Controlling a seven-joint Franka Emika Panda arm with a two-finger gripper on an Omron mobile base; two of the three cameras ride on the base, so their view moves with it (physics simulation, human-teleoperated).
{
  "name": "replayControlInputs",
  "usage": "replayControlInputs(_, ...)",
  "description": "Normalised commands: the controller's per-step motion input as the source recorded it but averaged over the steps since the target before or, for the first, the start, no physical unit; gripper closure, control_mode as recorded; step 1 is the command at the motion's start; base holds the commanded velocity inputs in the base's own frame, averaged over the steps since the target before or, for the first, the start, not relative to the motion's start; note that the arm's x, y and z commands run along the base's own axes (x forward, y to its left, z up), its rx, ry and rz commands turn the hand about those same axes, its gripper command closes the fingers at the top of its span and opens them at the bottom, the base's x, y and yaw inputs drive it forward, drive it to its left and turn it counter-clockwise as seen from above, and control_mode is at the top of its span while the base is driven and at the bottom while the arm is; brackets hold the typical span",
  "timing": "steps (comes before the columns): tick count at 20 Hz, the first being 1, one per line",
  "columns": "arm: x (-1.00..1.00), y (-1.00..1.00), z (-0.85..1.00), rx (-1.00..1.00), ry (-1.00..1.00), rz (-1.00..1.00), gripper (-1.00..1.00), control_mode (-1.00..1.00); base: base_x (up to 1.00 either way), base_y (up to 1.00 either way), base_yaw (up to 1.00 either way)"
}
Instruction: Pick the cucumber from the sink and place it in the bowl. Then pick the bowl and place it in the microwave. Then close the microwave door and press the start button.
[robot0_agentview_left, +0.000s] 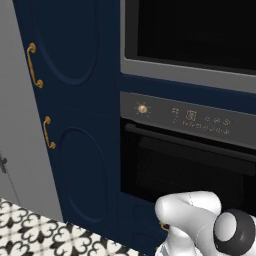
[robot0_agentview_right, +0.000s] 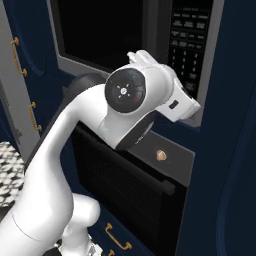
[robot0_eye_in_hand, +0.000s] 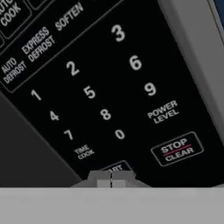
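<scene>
Now end effector (robot0_eye_in_hand: 111, 179) closed, empty, tips at START key; microwave (robot0_agentview_right: 195, 60) dark-fronted, grey-framed, white keypad lettering.

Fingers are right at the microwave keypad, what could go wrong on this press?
1. The shut fingers sit at the START key, but the STOP/CLEAR key is its near neighbour; a sideways slip might hit that instead.
2. TIME COOK and 0 lie close above, so overshoot could enter a wrong input.
3. The fingers hide most of the START label, so alignment is hard to confirm.
</scene>
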Motion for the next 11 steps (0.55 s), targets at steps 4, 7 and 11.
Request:
replayControlInputs(4,0.24,-0.12,-0.15,0.14,0.0,0.07,1.0,-1.0,0.0,0.0,0.0)
replayControlInputs(7,-0.13,0.15,0.0,0.13,-0.04,0.01,1.0,-1.0,0.0,0.0,0.0)
replayControlInputs(11,-0.47,0.38,0.0,0.14,-0.09,0.0,1.0,-1.0,0.0,0.0,0.0)
